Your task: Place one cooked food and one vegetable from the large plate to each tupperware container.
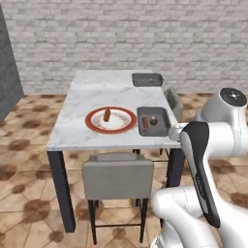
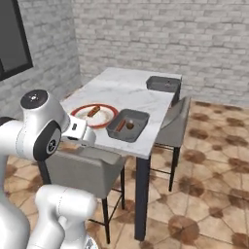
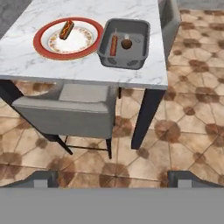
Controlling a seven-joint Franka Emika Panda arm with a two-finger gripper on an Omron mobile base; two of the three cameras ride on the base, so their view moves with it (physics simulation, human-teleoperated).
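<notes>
The large plate (image 3: 42, 49), white with a red rim, lies on the marble table near its front edge and carries one hot dog (image 3: 66, 29). Right of it sits the near tupperware container (image 3: 142, 41), holding a reddish sausage (image 3: 113, 45) and a small round brown piece (image 3: 126, 43). The far tupperware container (image 1: 147, 85) stands at the table's back right corner; I cannot see anything in it. My gripper (image 3: 113, 178) is open and holds nothing. It hangs in the air in front of the table, well back from the plate (image 1: 92, 125) and the near container (image 1: 165, 119).
A grey chair (image 3: 65, 109) is tucked under the table's front edge, below the plate. A second chair (image 1: 174, 102) stands at the table's right side. Brown tiled floor (image 3: 183, 113) surrounds the table and a brick wall (image 1: 126, 34) stands behind it.
</notes>
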